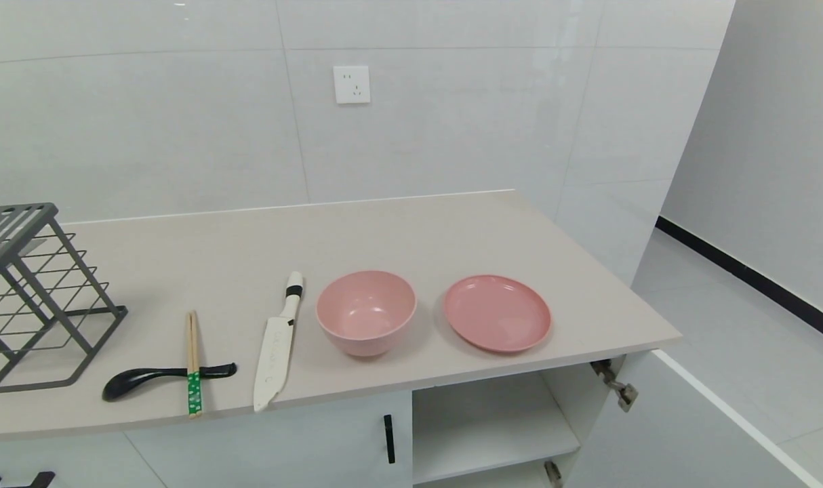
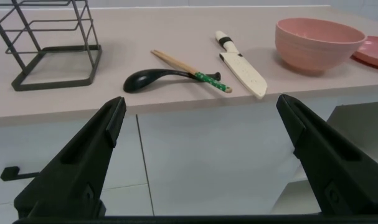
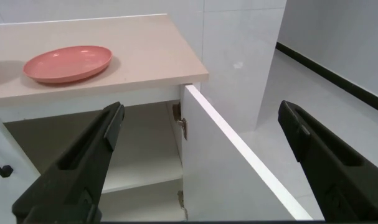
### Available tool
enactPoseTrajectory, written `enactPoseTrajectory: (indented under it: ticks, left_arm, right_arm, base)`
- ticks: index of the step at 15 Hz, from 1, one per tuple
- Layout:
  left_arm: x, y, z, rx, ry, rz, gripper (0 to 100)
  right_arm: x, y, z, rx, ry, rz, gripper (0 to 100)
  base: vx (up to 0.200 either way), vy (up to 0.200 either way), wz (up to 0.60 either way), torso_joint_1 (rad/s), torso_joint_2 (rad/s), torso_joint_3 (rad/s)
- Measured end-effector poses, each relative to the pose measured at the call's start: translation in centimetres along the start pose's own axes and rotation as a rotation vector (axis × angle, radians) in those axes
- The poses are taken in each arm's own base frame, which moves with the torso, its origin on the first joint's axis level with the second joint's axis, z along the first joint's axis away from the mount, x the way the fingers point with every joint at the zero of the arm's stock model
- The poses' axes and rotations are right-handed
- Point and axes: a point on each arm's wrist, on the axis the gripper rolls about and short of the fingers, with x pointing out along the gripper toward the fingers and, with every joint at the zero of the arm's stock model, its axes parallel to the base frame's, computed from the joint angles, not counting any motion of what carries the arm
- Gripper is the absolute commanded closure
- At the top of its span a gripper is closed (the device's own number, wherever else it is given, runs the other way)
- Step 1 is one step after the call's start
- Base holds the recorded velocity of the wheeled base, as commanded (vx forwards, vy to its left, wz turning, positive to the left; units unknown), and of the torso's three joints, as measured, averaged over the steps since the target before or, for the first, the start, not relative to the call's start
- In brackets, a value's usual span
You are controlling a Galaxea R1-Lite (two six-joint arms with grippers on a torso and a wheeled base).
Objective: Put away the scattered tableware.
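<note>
Counter [image 1: 411, 230] with spoon [image 2: 145, 78]; cabinet door [image 3: 213, 174] open

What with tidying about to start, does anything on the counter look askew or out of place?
The chopsticks lie crossed over the handle of the black spoon; the knife has its tip right at the front edge of the counter, easily knocked off. Below the plate, the cabinet door stands open.
</note>
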Motion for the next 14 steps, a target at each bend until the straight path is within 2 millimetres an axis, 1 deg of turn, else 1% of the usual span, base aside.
enactPoseTrajectory:
  ticks: [6,8,14]
  left_arm:
    - [0.00,0.00,0.02,0.000,-0.002,0.000,0]
    - [0.00,0.00,0.02,-0.001,-0.001,0.000,0]
    - [0.00,0.00,0.01,-0.001,-0.001,0.000,0]
  right_arm:
    - [0.00,0.00,0.02,0.001,-0.002,0.000,0]
    - [0.00,0.00,0.02,0.001,-0.001,0.000,0]
    - [0.00,0.00,0.01,0.000,-0.001,0.000,0]
  base:
    - [0.000,0.000,0.00,0.163,-0.46,-0.293]
    - [0.000,0.000,0.00,0.058,-0.14,-0.093]
    - [0.000,0.000,0.00,0.000,0.00,0.000]
